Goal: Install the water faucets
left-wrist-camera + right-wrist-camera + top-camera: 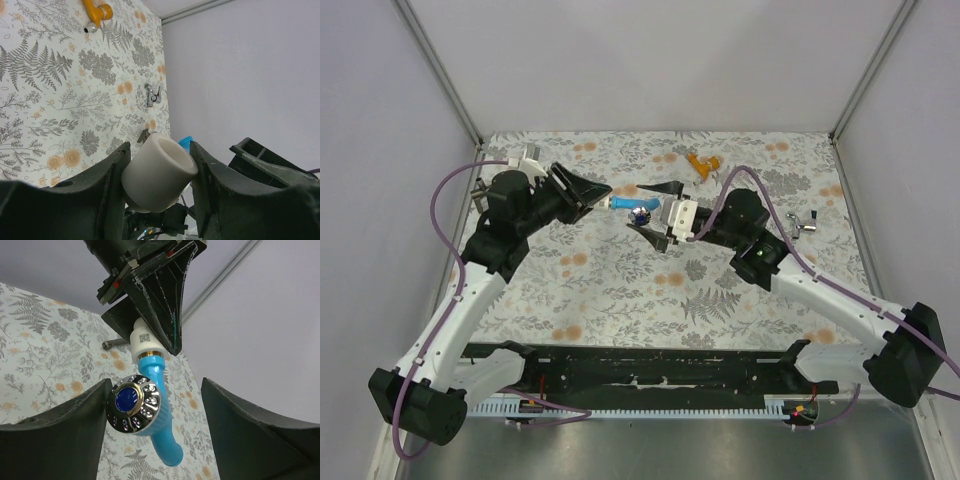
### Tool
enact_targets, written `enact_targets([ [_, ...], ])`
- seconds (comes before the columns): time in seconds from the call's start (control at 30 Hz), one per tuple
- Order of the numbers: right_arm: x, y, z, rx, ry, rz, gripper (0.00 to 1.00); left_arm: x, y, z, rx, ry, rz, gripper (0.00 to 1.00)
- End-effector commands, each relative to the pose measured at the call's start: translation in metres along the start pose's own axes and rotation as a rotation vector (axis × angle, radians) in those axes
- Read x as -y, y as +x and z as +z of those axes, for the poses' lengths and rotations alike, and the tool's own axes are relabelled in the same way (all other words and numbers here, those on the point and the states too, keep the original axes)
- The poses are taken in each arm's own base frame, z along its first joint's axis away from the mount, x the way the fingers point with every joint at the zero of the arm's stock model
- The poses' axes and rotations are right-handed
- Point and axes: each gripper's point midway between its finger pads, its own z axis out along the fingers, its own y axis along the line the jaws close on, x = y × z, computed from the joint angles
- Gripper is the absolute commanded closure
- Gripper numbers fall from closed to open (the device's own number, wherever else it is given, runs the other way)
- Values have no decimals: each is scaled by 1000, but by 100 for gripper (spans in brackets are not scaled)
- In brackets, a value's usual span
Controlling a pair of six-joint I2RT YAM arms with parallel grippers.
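white fitting (157,172) clamped steady in left gripper (607,201) | blue faucet (162,432) flanked by right gripper (156,390), jaws apart, nothing gripped, likely for screwing

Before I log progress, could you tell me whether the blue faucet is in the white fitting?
In: the blue faucet joins the white fitting end-on, no gap.

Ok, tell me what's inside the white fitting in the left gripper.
The blue faucet plugs into the far mouth of the white fitting, so its tip is covered. The left gripper clamps the fitting; its near mouth looks hollow, the bottom unseen.
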Motion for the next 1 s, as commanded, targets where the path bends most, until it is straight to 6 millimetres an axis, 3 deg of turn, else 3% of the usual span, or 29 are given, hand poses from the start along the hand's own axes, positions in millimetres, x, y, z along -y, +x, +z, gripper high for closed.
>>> enact_targets([
  [0.0,11,-20,10,32,3,125,26,42,-7,-16,26,160,119,98],
  [0.07,14,-11,12,-7,15,194,33,53,-7,-22,38,225,178,98],
  [0.13,17,-4,12,-27,25,286,50,59,-6,-26,47,272,249,98],
  [0.23,24,1,10,-23,23,488,63,67,1,-35,48,354,386,98],
  [0.4,34,5,10,-27,6,900,70,70,18,-56,77,487,611,98],
  [0.53,29,7,20,-69,-87,1228,71,76,31,-74,94,598,753,98],
  [0.63,27,22,26,-171,-95,1368,65,80,37,-79,80,640,791,98],
  [0.8,35,40,31,-218,-22,1328,55,76,37,-74,63,626,743,98],
  [0.83,39,42,31,-218,-4,1315,35,75,37,-73,65,619,722,98],
  [0.87,37,50,30,-247,21,1309,2,75,36,-72,66,619,694,98],
  [0.97,45,60,26,-264,77,1228,2,72,31,-65,74,586,585,98],
])
